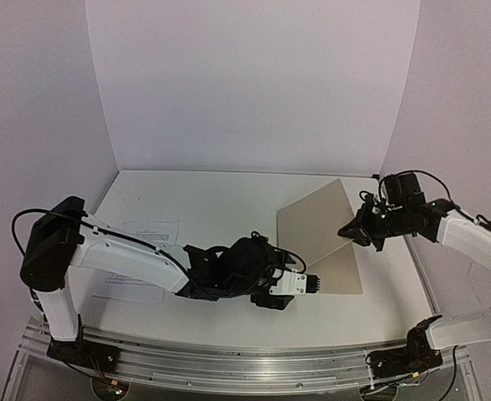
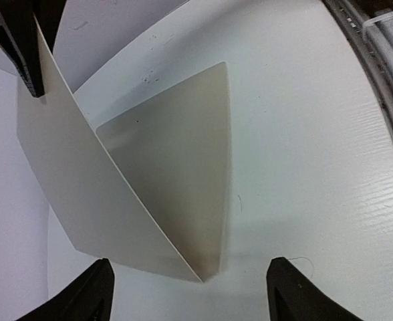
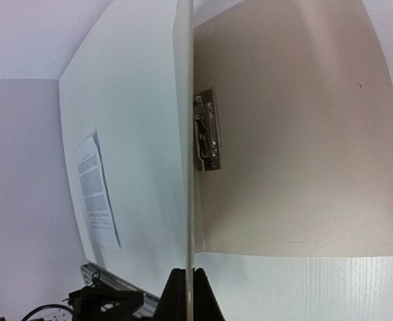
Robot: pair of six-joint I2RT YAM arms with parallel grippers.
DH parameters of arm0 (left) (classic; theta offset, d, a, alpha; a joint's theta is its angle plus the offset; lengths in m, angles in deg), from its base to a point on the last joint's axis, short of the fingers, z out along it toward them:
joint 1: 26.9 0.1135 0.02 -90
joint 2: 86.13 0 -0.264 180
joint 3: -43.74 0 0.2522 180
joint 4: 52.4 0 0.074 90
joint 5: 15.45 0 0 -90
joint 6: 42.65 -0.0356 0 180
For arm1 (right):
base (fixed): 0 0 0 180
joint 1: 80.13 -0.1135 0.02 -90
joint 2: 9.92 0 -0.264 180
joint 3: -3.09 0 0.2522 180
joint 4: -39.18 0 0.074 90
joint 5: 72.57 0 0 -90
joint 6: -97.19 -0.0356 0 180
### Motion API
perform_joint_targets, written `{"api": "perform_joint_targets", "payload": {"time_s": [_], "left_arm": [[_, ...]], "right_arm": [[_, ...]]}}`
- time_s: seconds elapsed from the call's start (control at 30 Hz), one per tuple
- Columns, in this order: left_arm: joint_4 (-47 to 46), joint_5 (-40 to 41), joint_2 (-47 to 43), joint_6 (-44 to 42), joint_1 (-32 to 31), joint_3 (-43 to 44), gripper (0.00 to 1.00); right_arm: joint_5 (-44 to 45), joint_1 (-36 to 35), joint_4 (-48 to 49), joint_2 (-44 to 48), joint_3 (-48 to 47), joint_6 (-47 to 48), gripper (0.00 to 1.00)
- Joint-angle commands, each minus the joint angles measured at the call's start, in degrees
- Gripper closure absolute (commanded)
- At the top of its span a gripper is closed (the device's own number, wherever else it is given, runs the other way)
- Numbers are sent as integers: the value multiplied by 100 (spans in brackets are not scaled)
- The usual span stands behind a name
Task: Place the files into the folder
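**A:** Where is the folder?

**B:** The folder [image 1: 316,224] is right of centre in the top view, on the white surface [image 1: 229,196]. It is open: one beige cover lies flat, and the other is lifted off it at a slant.

**A:** What holds the cover up?

**B:** The right tool [image 1: 351,229], coming in from the right edge of the frame. Its jaws are pinched tight on the free edge of the raised cover. The right wrist view shows that cover edge-on as a thin line down the middle of the frame, with the dark fingertips [image 3: 186,291] clamped on it at the bottom.

**A:** And the left tool?

**B:** The left tool [image 1: 314,284] is at lower centre, just beside the folder's near corner. It stands wide and holds nothing. In its own wrist view the two fingers show at the lower left and lower right, with the corner of the fold between them but not touched.

**A:** Can you see inside the folder?

**B:** Yes. A small metal clip [image 3: 206,130] sits on the flat cover right beside the fold, at the middle of the right wrist frame. No paper lies on that cover.

**A:** Where are the files?

**B:** The files [image 1: 149,232] are at the left of the top view, well apart from the folder. One printed sheet lies flat above the left arm [image 1: 120,255], and the rest of it shows partly below the arm.
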Motion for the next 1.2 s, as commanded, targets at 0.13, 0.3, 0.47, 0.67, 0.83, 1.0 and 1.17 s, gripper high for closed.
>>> {"api": "perform_joint_targets", "payload": {"time_s": [0.13, 0.3, 0.47, 0.67, 0.83, 1.0, 1.17], "left_arm": [[2123, -2898, -1429, 1765, 1198, 350, 17], [2627, -3706, -1428, 3452, 2532, 291, 18], [2569, -3946, -1501, 4600, 3470, 34, 16], [2799, -4104, -1181, 5209, 4450, 124, 13], [2988, -4092, -810, 5148, 5021, 321, 15], [2842, -4017, -868, 4991, 5293, 273, 15], [2875, -4046, -867, 4929, 5299, 309, 12]], "right_arm": [[1770, -973, -1973, -607, -2177, 1087, 100], [2461, -1809, -2921, -1645, -3468, 1175, 100], [2922, -2830, -3376, -2813, -4467, 635, 100], [3325, -3621, -4638, -4356, -6260, 169, 97], [2494, -3946, -3693, -4882, -6460, 267, 62], [1635, -4269, -2653, -5151, -6712, 1122, 30], [683, -4487, -2172, -5176, -6784, 2112, 2]]}}
